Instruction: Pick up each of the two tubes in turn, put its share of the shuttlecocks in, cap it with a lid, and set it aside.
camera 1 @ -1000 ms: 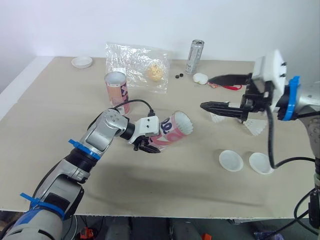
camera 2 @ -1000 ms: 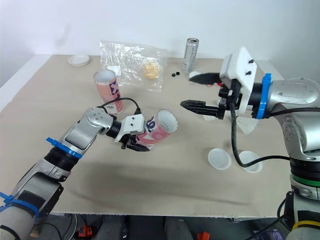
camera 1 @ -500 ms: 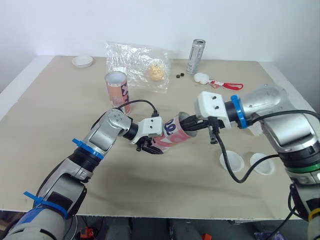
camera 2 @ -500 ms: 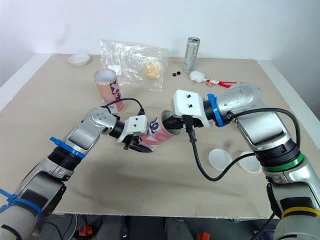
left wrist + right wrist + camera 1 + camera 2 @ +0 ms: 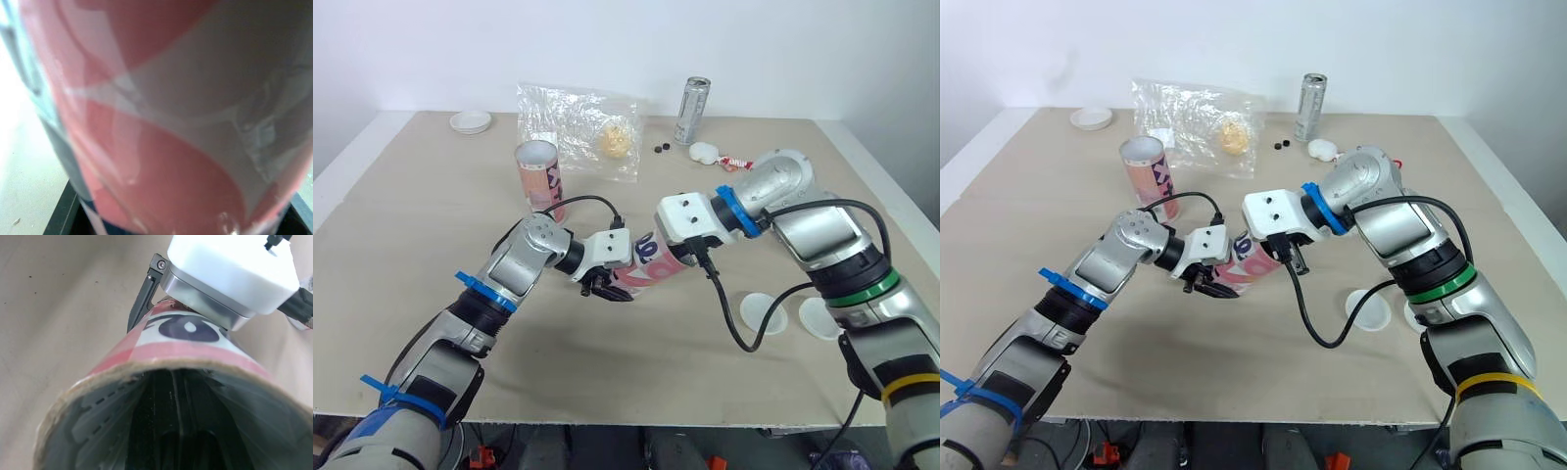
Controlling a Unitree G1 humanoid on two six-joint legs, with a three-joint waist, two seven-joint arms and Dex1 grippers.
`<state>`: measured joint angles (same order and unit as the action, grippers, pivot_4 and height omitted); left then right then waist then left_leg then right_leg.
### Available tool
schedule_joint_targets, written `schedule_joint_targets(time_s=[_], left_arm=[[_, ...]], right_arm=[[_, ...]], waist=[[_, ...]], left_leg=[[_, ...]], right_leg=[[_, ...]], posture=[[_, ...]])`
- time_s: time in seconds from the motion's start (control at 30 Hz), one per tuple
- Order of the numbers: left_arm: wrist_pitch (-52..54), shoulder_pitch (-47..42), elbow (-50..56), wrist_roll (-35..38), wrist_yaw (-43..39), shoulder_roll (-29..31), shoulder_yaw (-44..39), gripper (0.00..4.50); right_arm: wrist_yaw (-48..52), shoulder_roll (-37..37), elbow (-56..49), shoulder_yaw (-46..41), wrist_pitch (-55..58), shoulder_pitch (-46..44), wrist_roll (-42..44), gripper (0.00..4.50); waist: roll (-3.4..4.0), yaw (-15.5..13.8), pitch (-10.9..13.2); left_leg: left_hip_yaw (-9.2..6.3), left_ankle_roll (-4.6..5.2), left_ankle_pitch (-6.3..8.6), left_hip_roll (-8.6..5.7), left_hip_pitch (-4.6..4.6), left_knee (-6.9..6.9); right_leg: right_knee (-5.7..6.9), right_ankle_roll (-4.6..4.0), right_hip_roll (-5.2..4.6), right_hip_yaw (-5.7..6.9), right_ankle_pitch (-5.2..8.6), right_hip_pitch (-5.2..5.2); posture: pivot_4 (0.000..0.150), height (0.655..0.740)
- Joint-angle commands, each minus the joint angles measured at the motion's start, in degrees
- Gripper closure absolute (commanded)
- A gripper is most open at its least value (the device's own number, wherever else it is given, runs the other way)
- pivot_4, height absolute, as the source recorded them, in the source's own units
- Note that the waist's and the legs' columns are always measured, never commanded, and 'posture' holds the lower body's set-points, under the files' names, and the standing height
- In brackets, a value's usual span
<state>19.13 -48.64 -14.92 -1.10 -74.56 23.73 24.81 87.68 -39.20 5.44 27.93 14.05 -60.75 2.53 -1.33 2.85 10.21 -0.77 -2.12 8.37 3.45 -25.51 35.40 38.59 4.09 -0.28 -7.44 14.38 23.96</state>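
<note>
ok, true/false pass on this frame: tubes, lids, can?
1. The left gripper holds a tube tilted well off upright. True.
2. The second tube lies on its side. False: it stands upright on the table near the bag.
3. Two lids lie side by side on the table. True.
4. The held tube is capped. False: its mouth is open and the right gripper reaches into it.
5. The can is tipped over. False: it stands upright near the far edge.
</note>
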Motion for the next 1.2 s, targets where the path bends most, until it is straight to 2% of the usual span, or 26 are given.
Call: schedule_joint_targets(time_s=[0.03, 0.17, 0.37, 0.73, 1.2], left_arm=[[-0.2, -0.4, 2.1, 0.8, 0.6, -0.9, -0.3, 2.08], [0.0, 0.0, 2.5, 0.9, 0.8, -0.9, -0.3, 2.08], [0.0, 0.3, 2.2, 1.0, 1.1, -0.9, -0.3, 2.08], [0.0, 0.9, 1.9, 1.2, 1.1, -0.7, -0.6, 2.08], [-0.6, 0.0, 0.5, 1.3, 0.8, -0.9, -0.4, 2.08]], right_arm=[[2.4, 2.4, 2.7, 3.4, -1.9, 0.0, -2.3, 4.43], [3.8, 3.9, 5.1, 3.8, -3.5, -0.4, -3.1, 4.43], [4.8, 5.0, 7.2, 1.8, -2.9, -2.4, -1.1, 4.43], [4.8, -2.8, 0.0, -4.0, 5.8, -3.2, 7.0, 4.43], [3.4, -7.3, -5.5, -8.0, 12.5, -0.8, 10.5, 4.43]], waist=[[0.0, 0.0, 0.0], [0.0, 0.1, 0.0], [0.01, 0.2, 0.0], [0.03, -0.2, 0.0], [0.02, -0.1, 0.0]], left_leg=[[0.0, -0.01, 0.0, 0.0, 0.05, 0.01], [0.0, -0.02, -0.01, 0.0, 0.36, 0.02], [-0.01, -0.02, -0.04, 0.02, 0.48, 0.04], [-0.06, -0.02, -0.03, 0.0, 0.17, 0.02], [-0.09, -0.12, 0.06, -0.04, 0.13, -0.02]], right_leg=[[0.08, -0.03, 0.01, 0.0, 0.02, -0.01], [0.35, -0.39, 0.03, 0.0, 0.24, -0.14], [0.44, -0.41, 0.06, -0.01, 0.25, -0.21], [0.43, -0.28, 0.05, -0.01, 0.31, -0.02], [0.43, -0.11, 0.04, -0.02, 0.4, 0.02]], posture=[[0.15, 0.74], [0.15, 0.74], [0.15, 0.74], [0.15, 0.74], [0.15, 0.74]])
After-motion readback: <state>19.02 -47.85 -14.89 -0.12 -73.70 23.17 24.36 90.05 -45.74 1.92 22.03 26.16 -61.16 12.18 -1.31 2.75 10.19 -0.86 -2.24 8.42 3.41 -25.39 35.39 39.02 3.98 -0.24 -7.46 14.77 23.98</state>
